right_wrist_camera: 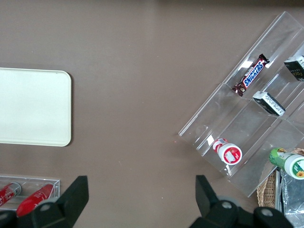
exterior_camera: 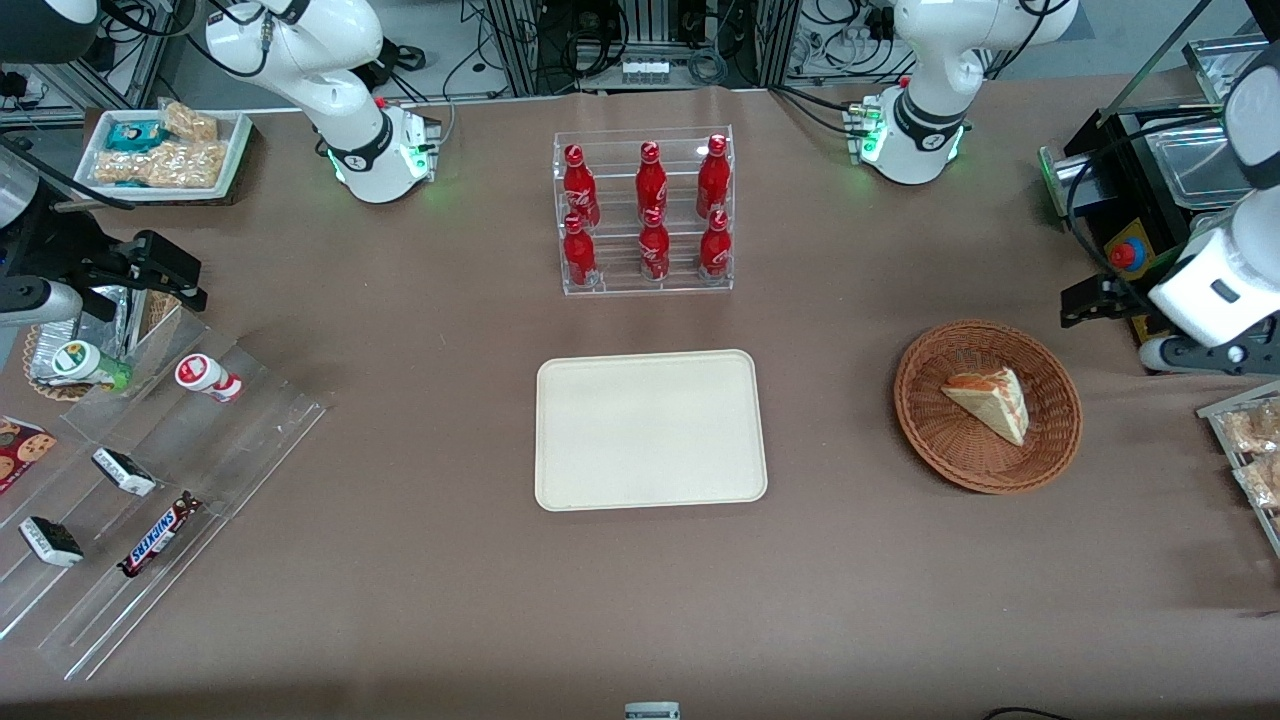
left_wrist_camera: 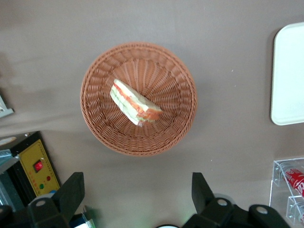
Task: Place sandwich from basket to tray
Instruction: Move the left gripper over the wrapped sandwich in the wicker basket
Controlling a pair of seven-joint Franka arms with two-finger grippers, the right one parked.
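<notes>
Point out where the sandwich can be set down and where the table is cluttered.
The flat cream-beige rectangular tray is bare all over. Open brown cloth lies between it and the round brown wicker basket holding the wrapped triangular sandwich. The open gripper hangs high beside the basket. Clutter: the clear snack racks toward the parked arm's end.

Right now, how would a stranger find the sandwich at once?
Find the cream tray at mid-table, then the round wicker basket toward the working arm's end. The sandwich lies in it: the only pale wedge with red-green layers. The open gripper hovers above.

Tray (left_wrist_camera: 289, 76) cut off at frame edge, gripper (left_wrist_camera: 137, 199) jaws partly out of frame
</notes>
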